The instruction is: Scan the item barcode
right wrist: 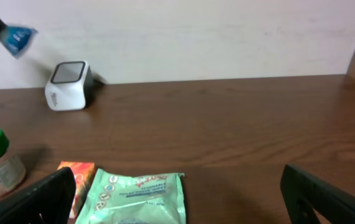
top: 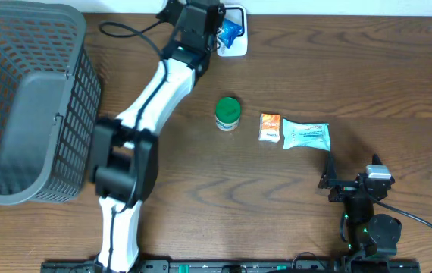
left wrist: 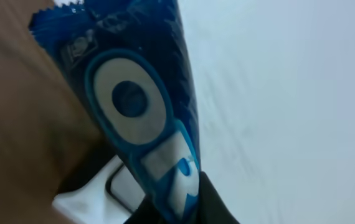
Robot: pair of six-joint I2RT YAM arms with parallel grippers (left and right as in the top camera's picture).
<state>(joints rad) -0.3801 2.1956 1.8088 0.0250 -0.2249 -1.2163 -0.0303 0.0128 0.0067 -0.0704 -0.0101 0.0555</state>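
Note:
My left gripper (top: 217, 29) is shut on a blue snack packet (top: 232, 32), which hangs just above the white barcode scanner (top: 233, 50) at the table's far edge. The left wrist view is filled by the blue packet (left wrist: 143, 106), pinched at its lower end in my left gripper (left wrist: 177, 210). The scanner's (left wrist: 93, 194) dark window lies right beneath it. From the right wrist I see the scanner (right wrist: 68, 78) far off, with the packet (right wrist: 17, 38) up and to its left. My right gripper (top: 350, 184) rests open near the front right.
A green-lidded jar (top: 227, 114), an orange sachet (top: 270, 127) and a pale green wipes pack (top: 306, 135) lie in a row mid-table. The wipes pack (right wrist: 137, 196) sits just ahead of my right gripper (right wrist: 184, 208). A grey mesh basket (top: 26, 98) stands at the left.

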